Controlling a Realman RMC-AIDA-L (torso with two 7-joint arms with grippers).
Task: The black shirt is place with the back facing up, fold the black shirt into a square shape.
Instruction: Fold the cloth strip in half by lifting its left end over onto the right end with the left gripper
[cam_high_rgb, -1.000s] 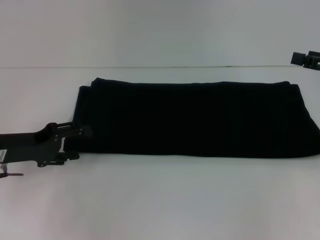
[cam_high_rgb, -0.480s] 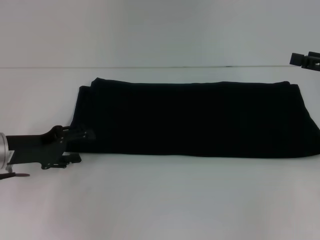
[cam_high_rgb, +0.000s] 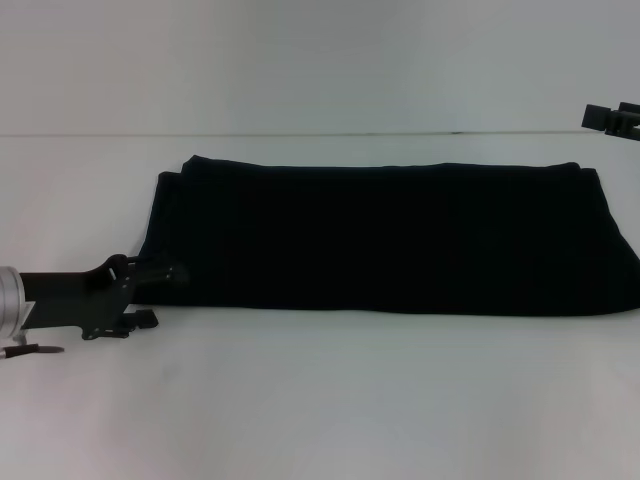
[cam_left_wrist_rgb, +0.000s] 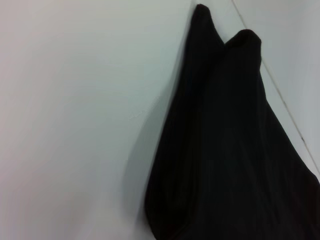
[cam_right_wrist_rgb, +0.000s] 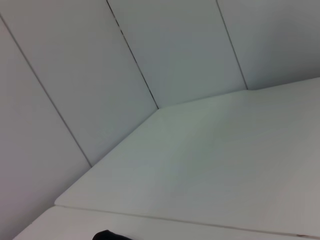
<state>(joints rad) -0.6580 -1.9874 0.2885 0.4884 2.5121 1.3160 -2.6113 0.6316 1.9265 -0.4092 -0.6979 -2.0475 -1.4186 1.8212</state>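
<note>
Shirt (cam_high_rgb: 390, 238) lies flat on the table (cam_high_rgb: 320, 400), already folded into a long band running left to right, so I judge what's left is folding it across its length to get a square.

Left gripper (cam_high_rgb: 160, 295) sits low at the band's near-left corner. One finger (cam_high_rgb: 165, 271) overlaps the shirt's edge, the other (cam_high_rgb: 145, 318) is on bare table just beside the hem. So the fingers stand apart, nothing clamped that I can see. In the left wrist view the shirt (cam_left_wrist_rgb: 230, 150) fills one side, with two rounded layered ends showing at the far corner.

To do this step well I'd get the fingers around all layers at the corner, not just the top one, pinch firmly, then lift enough to clear the table and carry the end over toward the right side, keeping the hem lines matched.

Right gripper (cam_high_rgb: 612, 117) is parked high at the far right, well apart from the shirt; can't tell how its fingers stand.
</note>
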